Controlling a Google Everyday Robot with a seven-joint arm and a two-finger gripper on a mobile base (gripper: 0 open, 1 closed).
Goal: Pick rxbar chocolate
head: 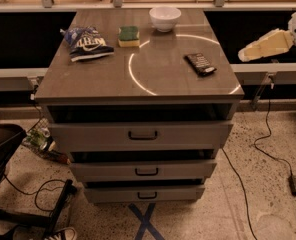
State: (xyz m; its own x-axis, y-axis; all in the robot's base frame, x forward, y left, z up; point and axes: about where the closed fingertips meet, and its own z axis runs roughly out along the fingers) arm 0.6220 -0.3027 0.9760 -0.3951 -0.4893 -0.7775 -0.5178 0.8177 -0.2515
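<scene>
The worktop point(88, 84) is a smooth grey-brown board with a little gloss, and a thin bright ring of light point(131, 79) is reflected on it. It sits on a grey cabinet point(218, 134) with three drawers. Each drawer has a dark gap above it and a dark flat handle in the middle. The floor point(273, 214) is speckled stone, pale with dark grains. A cross of blue tape point(145, 223) is stuck on it in front of the cabinet, and a thin black cable point(262, 151) runs over it at the right.

At the far edge of the worktop stands a round white bowl point(165, 18). Left of it lies a sponge point(129, 35), a small block that is green on top and yellow below. Further left lies a crinkled chip bag point(89, 44), blue and black with pale letters.

The rxbar point(200, 64) is a small flat rectangle in a black wrapper. It lies flat on the right part of the worktop, a bit turned, within the ring of light and apart from the other things.

My gripper point(245, 54) is pale, cream coloured and shaped like a wedge. It hangs in the air off the right side of the worktop, beyond its edge, with the tip pointing left and slightly down. The rxbar lies to the left of the tip, near but not touching. I cannot tell if the gripper is spread or pressed together.
</scene>
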